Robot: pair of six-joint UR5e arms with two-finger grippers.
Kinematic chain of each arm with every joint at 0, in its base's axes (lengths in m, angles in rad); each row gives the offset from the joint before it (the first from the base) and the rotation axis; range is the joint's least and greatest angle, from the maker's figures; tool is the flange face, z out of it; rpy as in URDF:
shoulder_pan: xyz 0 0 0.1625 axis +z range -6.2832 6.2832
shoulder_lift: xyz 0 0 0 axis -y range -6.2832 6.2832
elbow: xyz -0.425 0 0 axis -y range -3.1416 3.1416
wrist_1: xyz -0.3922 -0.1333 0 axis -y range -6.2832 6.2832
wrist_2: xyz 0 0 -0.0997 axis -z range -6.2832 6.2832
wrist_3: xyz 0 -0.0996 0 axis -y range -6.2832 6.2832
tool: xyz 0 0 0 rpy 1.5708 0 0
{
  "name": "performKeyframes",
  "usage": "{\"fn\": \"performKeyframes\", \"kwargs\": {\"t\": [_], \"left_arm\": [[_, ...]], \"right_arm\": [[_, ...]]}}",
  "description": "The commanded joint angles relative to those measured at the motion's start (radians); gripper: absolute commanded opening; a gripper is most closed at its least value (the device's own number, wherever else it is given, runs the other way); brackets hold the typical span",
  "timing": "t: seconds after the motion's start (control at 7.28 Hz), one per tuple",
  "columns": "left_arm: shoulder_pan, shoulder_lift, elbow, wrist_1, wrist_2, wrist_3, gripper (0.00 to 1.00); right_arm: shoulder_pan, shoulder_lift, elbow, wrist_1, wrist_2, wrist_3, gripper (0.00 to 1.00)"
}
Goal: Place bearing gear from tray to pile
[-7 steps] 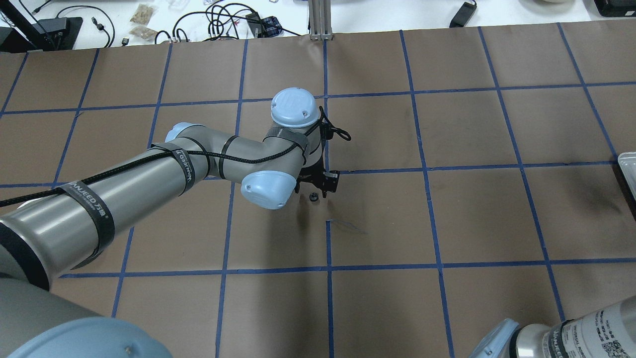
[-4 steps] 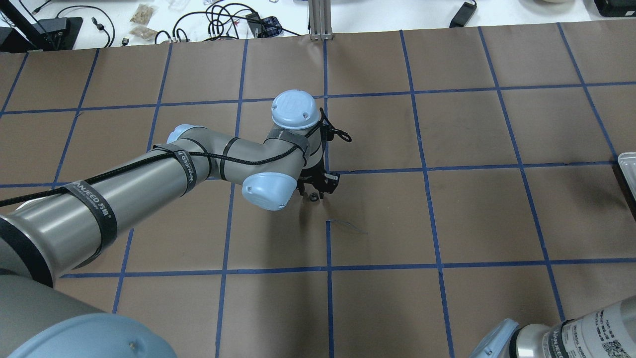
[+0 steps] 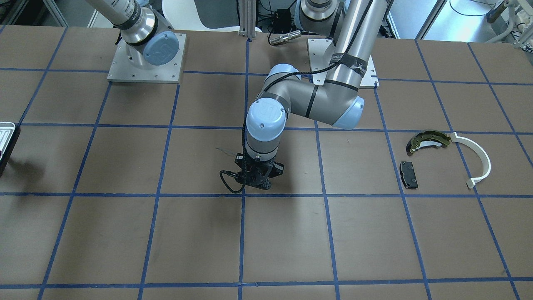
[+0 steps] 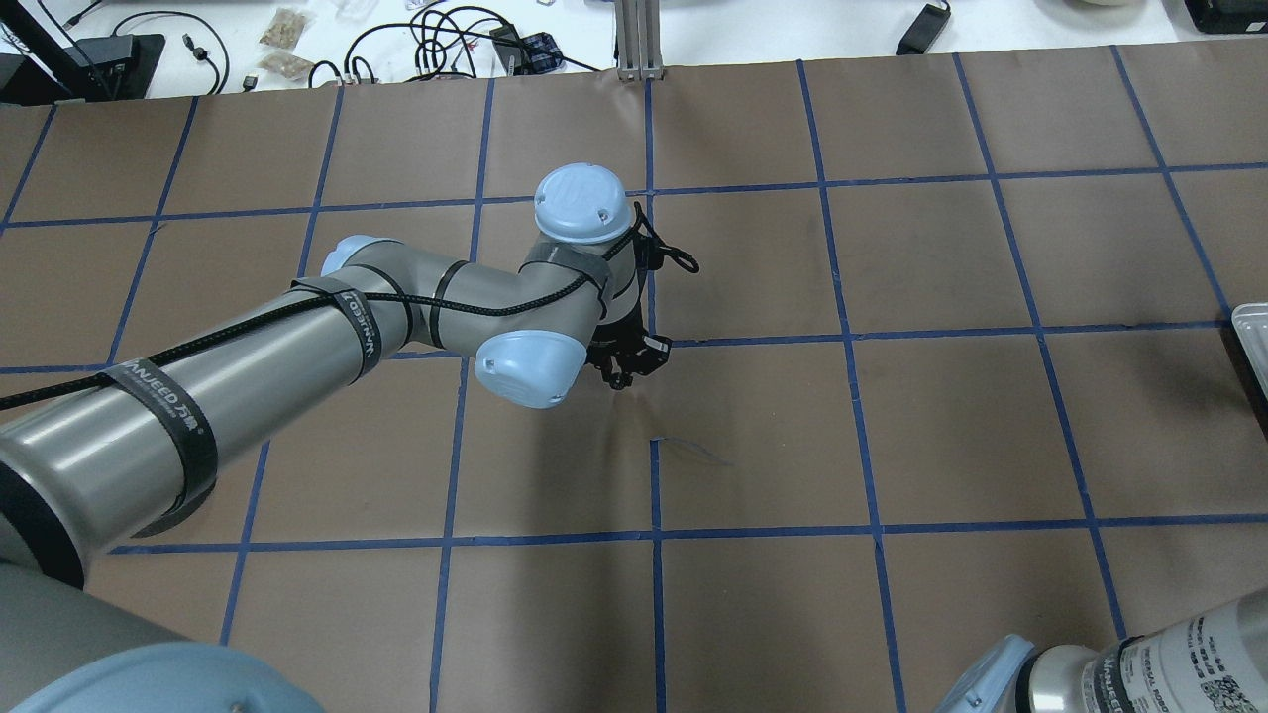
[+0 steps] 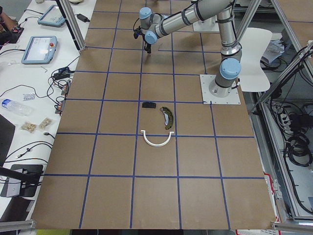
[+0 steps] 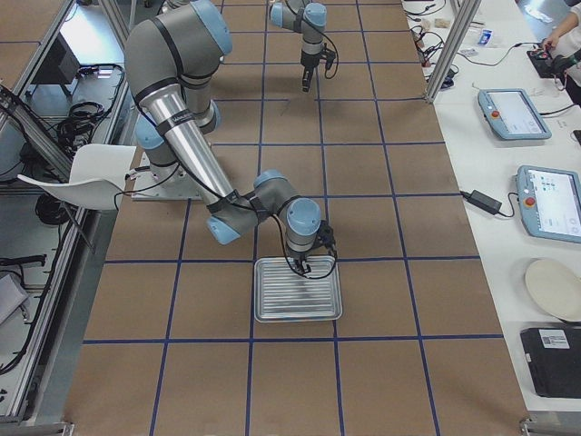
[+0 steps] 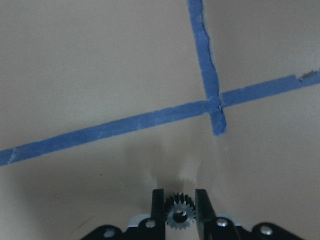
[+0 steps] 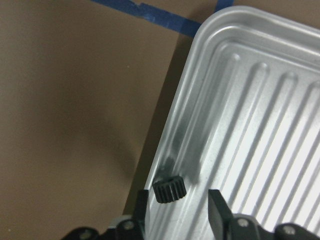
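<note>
My left gripper (image 7: pixel 180 212) is shut on a small metal bearing gear (image 7: pixel 180 217) close over the brown paper at mid-table; it also shows in the overhead view (image 4: pixel 622 371) and the front view (image 3: pixel 256 183). My right gripper (image 8: pixel 177 210) is open over the corner of the silver ribbed tray (image 8: pixel 260 125), with a black gear (image 8: pixel 169 190) on the tray's edge between its fingers. The pile lies far off on my left: an olive brake shoe (image 3: pixel 429 139), a white arc (image 3: pixel 479 160) and a black pad (image 3: pixel 409 174).
Blue tape lines (image 7: pixel 205 75) cross the brown paper just ahead of my left gripper. The tray (image 6: pixel 298 289) lies at the table's right end under my right arm. Cables and devices sit on the white bench (image 4: pixel 396 40) beyond the table.
The small gear lay on the paper by my left gripper's fingers. The fingers have shut on it, and the left wrist has shifted slightly back and left.
</note>
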Motion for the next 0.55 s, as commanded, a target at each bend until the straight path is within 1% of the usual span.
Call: {"fn": "performKeyframes", "kwargs": {"t": [0.0, 0.14, 0.27, 0.41], "left_arm": [[0.131, 0.049, 0.132, -0.218, 0.023, 0.078, 0.00], [0.209, 0.064, 0.214, -0.328, 0.023, 0.142, 0.00], [0.304, 0.075, 0.273, -0.405, 0.023, 0.214, 0.00], [0.392, 0.089, 0.292, -0.445, 0.027, 0.318, 0.00]], "right_arm": [[0.000, 0.005, -0.001, 0.000, 0.001, -0.001, 0.50], [0.000, 0.019, -0.004, -0.008, 0.001, -0.001, 0.50], [0.000, 0.026, -0.006, -0.011, -0.001, 0.002, 0.50], [0.000, 0.026, -0.012, -0.009, 0.001, 0.001, 0.49]]}}
